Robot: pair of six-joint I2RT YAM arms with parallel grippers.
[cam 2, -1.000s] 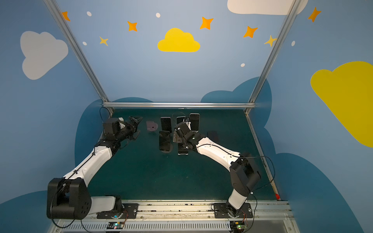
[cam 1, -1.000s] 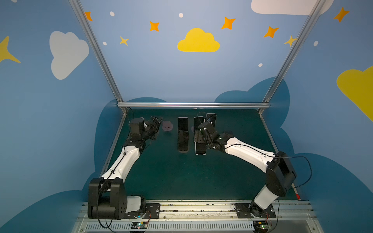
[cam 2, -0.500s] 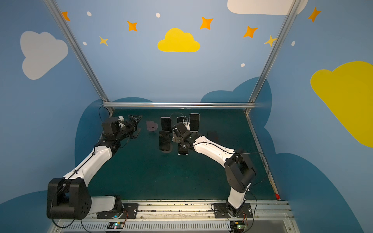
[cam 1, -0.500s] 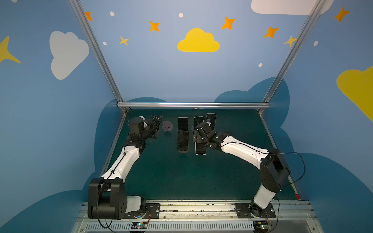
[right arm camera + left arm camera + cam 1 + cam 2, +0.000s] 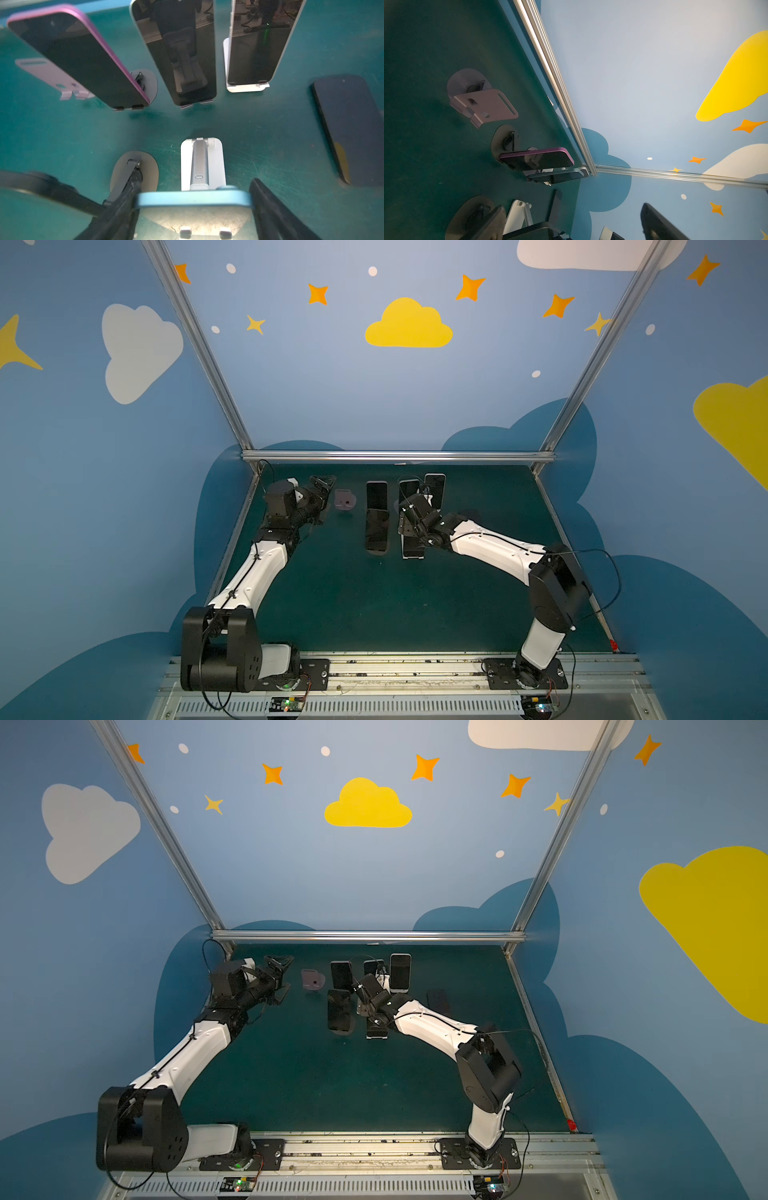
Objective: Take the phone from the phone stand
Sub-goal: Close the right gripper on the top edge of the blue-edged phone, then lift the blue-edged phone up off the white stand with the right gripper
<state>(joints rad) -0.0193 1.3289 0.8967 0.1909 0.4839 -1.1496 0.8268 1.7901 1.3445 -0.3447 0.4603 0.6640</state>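
1. Target: the blue phone [image 5: 193, 200] leans on the white stand [image 5: 202, 162] in the front row, nearer my side than the back row of phones. Its bottom edge sits behind the stand's two small lips.
2. Right gripper [image 5: 194, 208]: narrowed around the phone's upper end, with its fingers [image 5: 268, 207] against both long edges. It looks like contact. I can't judge how firm the grip is, since that view is blurred.
3. Left gripper [image 5: 323, 499]: spread wide, holding nothing, parked near the empty pink stand [image 5: 345, 501]. It's well apart from the target.
4. Handling, my judgement:
   - The phone is rigid, with a glass face and smooth metal edges, so it'll be slippery under the pads.
   - Weight is probably moderate.
   - It's fragile if dropped on the table [image 5: 374, 605].
5. Hold point: the long edges, upper half, as set now. I'd keep off the screen.
6. Next move needs a lift up along the lean to clear the lips before pulling away.
7. Risks:
   - The stand looks light and may ride up or tip with the phone.
   - The black stand [image 5: 135, 170] is just beside the target.
   - A flat phone [image 5: 353, 128] lies off to one side.
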